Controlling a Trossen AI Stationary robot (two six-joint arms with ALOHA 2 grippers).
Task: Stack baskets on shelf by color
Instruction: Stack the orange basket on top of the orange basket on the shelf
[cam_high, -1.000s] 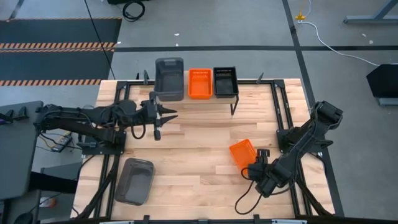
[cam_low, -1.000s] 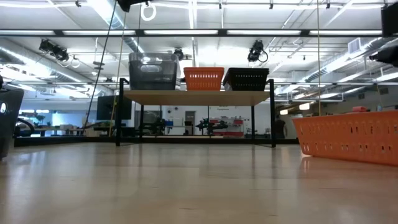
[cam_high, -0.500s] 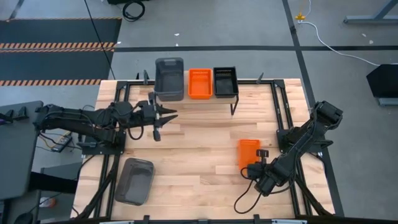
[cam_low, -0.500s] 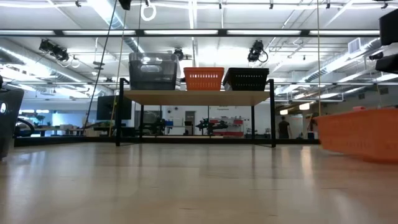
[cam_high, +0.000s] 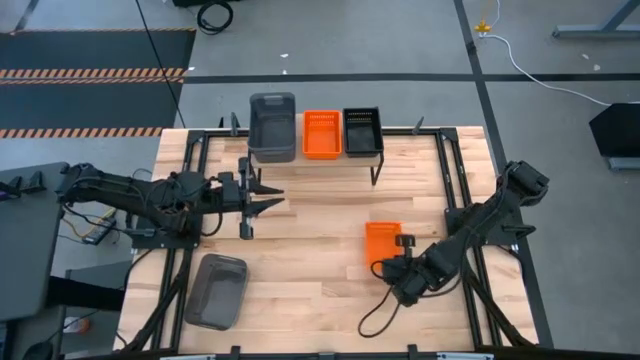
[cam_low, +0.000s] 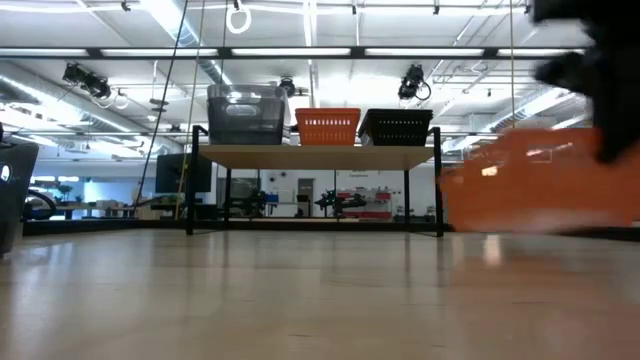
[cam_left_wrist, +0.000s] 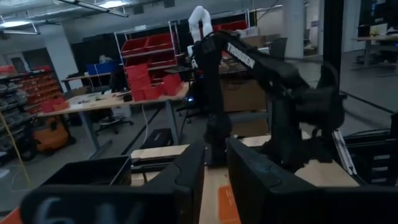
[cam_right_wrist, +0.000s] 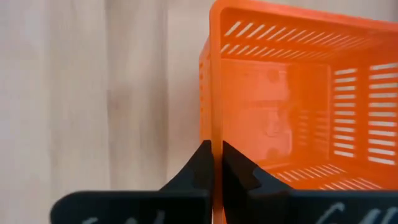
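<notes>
Now the bright orange slotted plastic basket (cam_high: 382, 243) lies farther toward the middle of the light wood-plank bench (cam_high: 320, 290) than a second ago, and it has turned from a slanted lie to one squared with the planks. The right claw (cam_high: 397, 257), which was wide open a second ago, has clenched on this basket's side wall; in the right wrist view its two dark fingers (cam_right_wrist: 202, 167) pinch the orange rim (cam_right_wrist: 214, 81) between them. The right arm has stretched out low across the bench toward the centre, its elbow back by the bench's right edge. In the low view the basket shows as a blurred orange block (cam_low: 540, 180) raised off the bench surface, where earlier it sat on the wood.

The left claw (cam_high: 262, 195) has drawn slightly away from the shelf; its arm lies flat along the left side, pointing toward the middle, fingers partly apart and holding nothing.

On the low wooden-topped shelf with black metal legs (cam_high: 372, 160) stand a grey plastic basket (cam_high: 272, 126), an orange basket (cam_high: 322, 133) and a black perforated basket (cam_high: 362, 131) side by side, unchanged. Another grey basket (cam_high: 216, 291) rests on the bench near its front-left corner
</notes>
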